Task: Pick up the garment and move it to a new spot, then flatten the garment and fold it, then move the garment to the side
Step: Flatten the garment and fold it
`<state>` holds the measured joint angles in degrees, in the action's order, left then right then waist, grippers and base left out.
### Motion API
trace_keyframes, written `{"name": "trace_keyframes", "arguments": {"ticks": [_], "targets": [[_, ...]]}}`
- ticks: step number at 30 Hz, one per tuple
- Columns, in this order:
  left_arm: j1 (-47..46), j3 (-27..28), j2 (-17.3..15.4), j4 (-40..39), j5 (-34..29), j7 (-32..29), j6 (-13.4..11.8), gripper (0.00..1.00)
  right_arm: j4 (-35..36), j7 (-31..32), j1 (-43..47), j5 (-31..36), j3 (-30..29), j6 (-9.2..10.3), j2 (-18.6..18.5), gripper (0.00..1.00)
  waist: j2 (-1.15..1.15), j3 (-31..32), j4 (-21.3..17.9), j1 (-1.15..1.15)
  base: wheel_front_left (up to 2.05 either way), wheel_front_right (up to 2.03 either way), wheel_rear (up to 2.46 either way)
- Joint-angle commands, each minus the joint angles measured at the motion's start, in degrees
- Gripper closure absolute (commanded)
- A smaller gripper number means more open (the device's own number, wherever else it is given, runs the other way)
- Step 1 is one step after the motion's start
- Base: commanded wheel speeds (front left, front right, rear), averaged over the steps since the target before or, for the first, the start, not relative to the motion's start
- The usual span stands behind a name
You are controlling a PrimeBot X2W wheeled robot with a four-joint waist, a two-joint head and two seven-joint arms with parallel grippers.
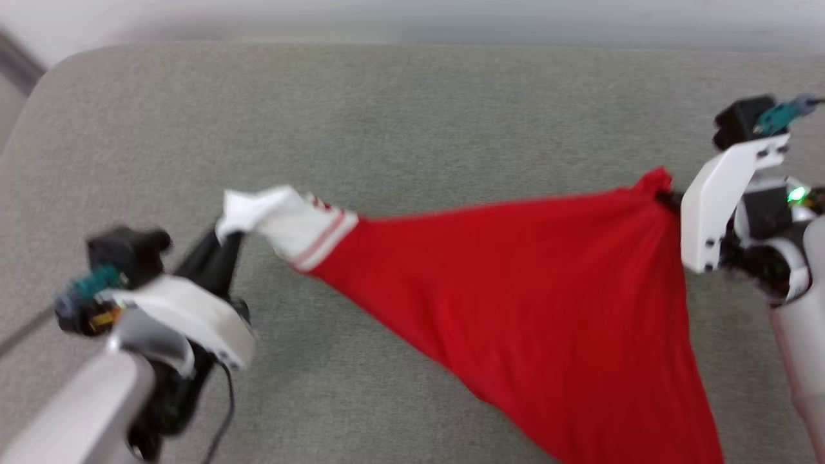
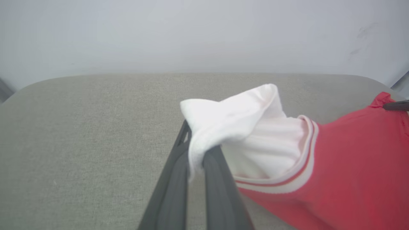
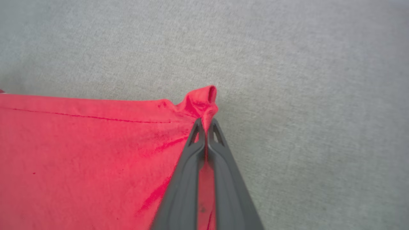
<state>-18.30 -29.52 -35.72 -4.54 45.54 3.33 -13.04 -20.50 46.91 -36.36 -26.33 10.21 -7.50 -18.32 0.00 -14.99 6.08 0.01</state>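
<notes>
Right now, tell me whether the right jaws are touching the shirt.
Touching. The right wrist view shows the right jaws pinched shut on a bunched red corner of the shirt, with cloth squeezed between them and poking out past their tips.

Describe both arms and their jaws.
The left arm and right arm each have a pale forearm, a white wrist shell and a black camera with a teal plug. The jaws are two long, dark grey, tapering fingers. A black cable hangs by the left wrist; a green light glows on the right.
</notes>
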Motion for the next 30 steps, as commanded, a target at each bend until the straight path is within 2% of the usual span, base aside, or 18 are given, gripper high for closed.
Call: {"name": "trace_keyframes", "arguments": {"ticks": [1, 5, 7, 8, 12, 18, 21, 27, 30], "targets": [[-4.32, 1.39, -0.88, 0.96, 0.71, -1.33, 1.04, 1.00, -0.96, -2.27, -3.15, 1.47, -1.03, 0.02, 0.05, 1.00, 0.00, 1.03, -1.67, -0.01, 0.00, 0.00, 0.00], [-13.87, 3.29, -1.79, 5.25, 1.10, -4.28, 3.01, 1.00, -3.49, -6.73, -9.63, 3.87, -3.08, 0.02, 0.86, 1.00, 0.00, 0.97, -3.55, -0.01, 0.00, 0.00, 0.00], [-19.52, 3.48, -1.08, 7.73, 1.17, -5.59, 4.44, 1.00, -4.98, -9.11, -13.30, 4.99, -4.20, 0.03, 1.34, 1.00, 0.00, 0.58, -4.26, -0.01, 0.00, 0.00, 0.00], [-19.52, 3.48, -1.08, 7.73, 1.17, -5.59, 4.44, 1.00, -4.98, -9.11, -13.30, 4.99, -4.20, 0.03, 1.34, 1.00, 0.00, 0.58, -4.26, -0.01, 0.00, 0.00, 0.00], [-30.80, 3.32, 0.47, 14.01, 0.39, -6.79, 7.71, 1.00, -7.56, -13.78, -21.32, 7.03, -6.07, 0.02, 2.65, 1.00, 0.00, -1.33, -5.59, -0.01, 0.00, 0.00, 0.00], [-47.65, 4.40, 2.69, 25.47, -2.27, -4.18, 11.00, 1.00, -10.42, -20.87, -33.70, 10.52, -9.00, 0.03, 3.52, 1.00, 0.00, -5.71, -6.96, -0.01, 0.00, 0.00, 0.00], [-54.99, 5.14, 3.34, 30.65, -3.67, -2.07, 11.30, 1.00, -11.46, -24.53, -39.08, 11.78, -9.29, 0.04, 4.08, 1.00, 0.00, -7.59, -7.55, -0.01, 0.00, 0.00, 0.00], [-68.42, 6.47, 2.84, 37.46, -6.45, 2.06, 12.75, 1.00, -13.61, -30.65, -50.07, 14.00, -10.03, 0.06, 4.65, 1.00, 0.00, -12.26, -8.51, -0.01, 0.00, 0.00, 0.00], [-72.79, 7.25, 3.25, 39.98, -5.37, 1.93, 14.37, 1.00, -14.74, -32.51, -54.39, 14.87, -10.14, 0.06, 5.40, 1.00, 0.00, -14.89, -8.66, -0.01, 0.00, 0.00, 0.00]]}}
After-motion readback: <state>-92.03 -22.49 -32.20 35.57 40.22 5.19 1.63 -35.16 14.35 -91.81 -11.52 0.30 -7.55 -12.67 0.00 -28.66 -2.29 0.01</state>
